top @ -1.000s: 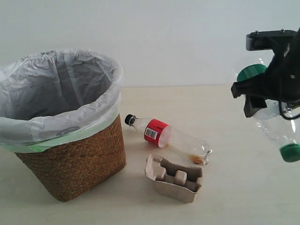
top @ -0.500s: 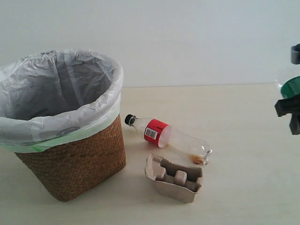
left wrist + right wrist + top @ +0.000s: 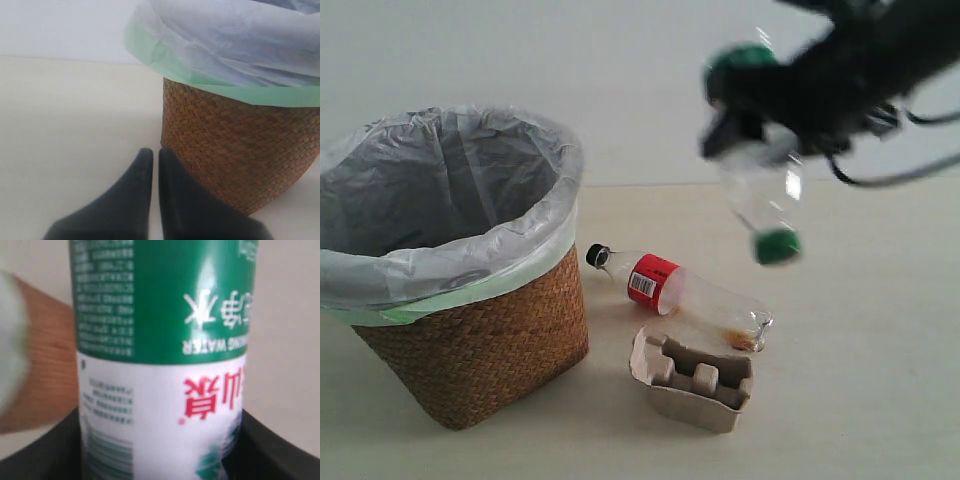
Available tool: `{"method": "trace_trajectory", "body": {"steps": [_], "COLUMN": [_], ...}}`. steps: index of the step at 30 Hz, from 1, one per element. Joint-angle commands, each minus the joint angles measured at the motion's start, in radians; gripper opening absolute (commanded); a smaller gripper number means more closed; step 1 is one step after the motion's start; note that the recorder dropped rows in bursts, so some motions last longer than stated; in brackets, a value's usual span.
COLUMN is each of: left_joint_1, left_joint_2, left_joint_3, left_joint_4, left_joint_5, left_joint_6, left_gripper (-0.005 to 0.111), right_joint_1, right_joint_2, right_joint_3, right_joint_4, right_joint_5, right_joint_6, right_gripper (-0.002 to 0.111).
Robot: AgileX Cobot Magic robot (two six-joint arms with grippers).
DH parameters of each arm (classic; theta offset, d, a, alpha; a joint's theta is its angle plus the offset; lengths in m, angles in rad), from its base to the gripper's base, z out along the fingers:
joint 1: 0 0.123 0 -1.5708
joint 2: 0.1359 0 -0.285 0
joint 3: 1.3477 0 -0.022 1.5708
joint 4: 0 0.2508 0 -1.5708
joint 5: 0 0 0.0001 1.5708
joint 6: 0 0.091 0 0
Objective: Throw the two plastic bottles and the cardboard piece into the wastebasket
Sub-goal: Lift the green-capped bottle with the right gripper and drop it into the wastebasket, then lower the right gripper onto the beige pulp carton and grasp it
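High in the exterior view, my right gripper [image 3: 760, 125] is shut on the green-capped bottle [image 3: 760, 195], which hangs cap down and blurred by motion. Its green-white label [image 3: 165, 370] fills the right wrist view between the dark fingers [image 3: 280, 455]. On the table lies the red-label bottle [image 3: 675, 295] with a black cap, and the beige cardboard piece [image 3: 692, 380] sits just in front of it. At left stands the wicker wastebasket [image 3: 470, 340], lined with a white-green bag. My left gripper [image 3: 151, 155] is shut and empty, low beside the wastebasket wall [image 3: 235, 150].
A pale wall runs behind the beige table [image 3: 880, 400]. The bag's green rim [image 3: 200, 82] overhangs the wastebasket.
The right arm swung out past the right edge, then came back in higher and further left, carrying the green-capped bottle above the red-label bottle. Nothing on the table moved.
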Motion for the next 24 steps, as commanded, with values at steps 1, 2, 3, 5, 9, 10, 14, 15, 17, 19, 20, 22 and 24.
{"method": "trace_trajectory", "body": {"steps": [1,2,3,5,9,10,14,15,17,19,20,22,24], "left_joint_1": [0.001,0.001,0.001,0.001,0.001,0.001,0.001,0.001,0.001,0.001,0.001,0.001,0.001], "left_joint_2": [-0.003,-0.003,-0.003,-0.003,-0.003,-0.003,-0.003,-0.003,-0.003,-0.003,-0.003,-0.003,-0.003], "left_joint_3": [0.004,0.004,0.004,0.004,0.004,0.004,0.004,0.004,0.004,0.004,0.004,0.004,0.004], "left_joint_4": [0.003,0.003,0.003,0.003,0.003,0.003,0.003,0.003,0.003,0.003,0.003,0.003,0.003], "left_joint_5": [-0.003,-0.003,-0.003,-0.003,-0.003,-0.003,-0.003,-0.003,-0.003,-0.003,-0.003,-0.003,-0.003], "left_joint_6": [-0.005,-0.005,-0.005,-0.005,-0.005,-0.005,-0.005,-0.005,-0.005,-0.005,-0.005,-0.005,-0.005], "left_gripper": [0.004,0.004,0.004,0.004,0.004,0.004,0.004,0.004,0.004,0.004,0.004,0.004,0.004], "right_joint_1": [0.199,0.245,0.267,0.285,0.259,0.243,0.195,0.181,0.166,0.163,0.163,0.163,0.163], "right_joint_2": [0.103,0.158,0.192,0.251,0.269,0.269,0.254,0.254,0.254,0.254,0.254,0.254,0.254], "right_joint_3": [-0.445,-0.589,-0.671,-0.773,-0.784,-0.784,-0.716,-0.686,-0.625,-0.57,-0.539,-0.479,-0.417], "right_joint_4": [0.229,0.186,0.106,-0.1,-0.455,-0.546,-0.608,-0.608,-0.608,-0.604,-0.604,-0.589,-0.57], "right_joint_5": [0.049,0.078,0.112,0.218,0.439,0.442,0.442,0.442,0.442,0.442,0.442,0.442,0.442], "right_joint_6": [-0.038,0.023,0.105,0.294,0.372,0.372,0.344,0.33,0.289,0.269,0.25,0.225,0.197], "right_gripper": [0.06,0.084,0.089,0.084,0.057,0.059,0.067,0.067,0.067,0.067,0.067,0.067,0.067]}}
